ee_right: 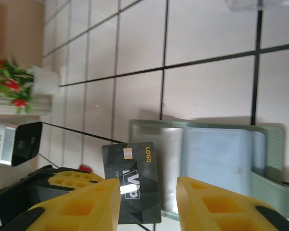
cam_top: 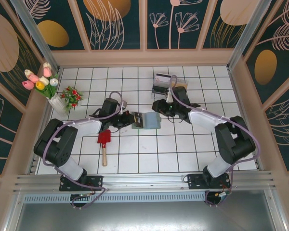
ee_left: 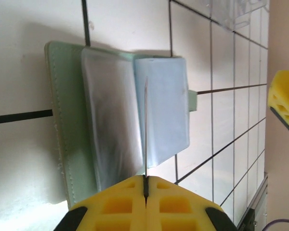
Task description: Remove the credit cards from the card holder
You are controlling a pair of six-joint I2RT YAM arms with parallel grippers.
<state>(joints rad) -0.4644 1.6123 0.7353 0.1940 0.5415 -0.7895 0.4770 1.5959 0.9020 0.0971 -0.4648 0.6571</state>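
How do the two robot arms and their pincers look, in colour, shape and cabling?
The left arm and the right arm both have bulky black joints joined by white shells. A thin lilac cable runs along each. The left pincer and the right pincer end in yellow plastic fingers with recessed square pockets.

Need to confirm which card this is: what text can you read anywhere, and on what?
"LOGO": gold letters on the dark card, beside its chip.
"VIP": large white letters on the same card, with glare across the middle.
Fine print under that: too small to read.
Markings on the white camera body: blurred, unreadable.
Card holder: no text.
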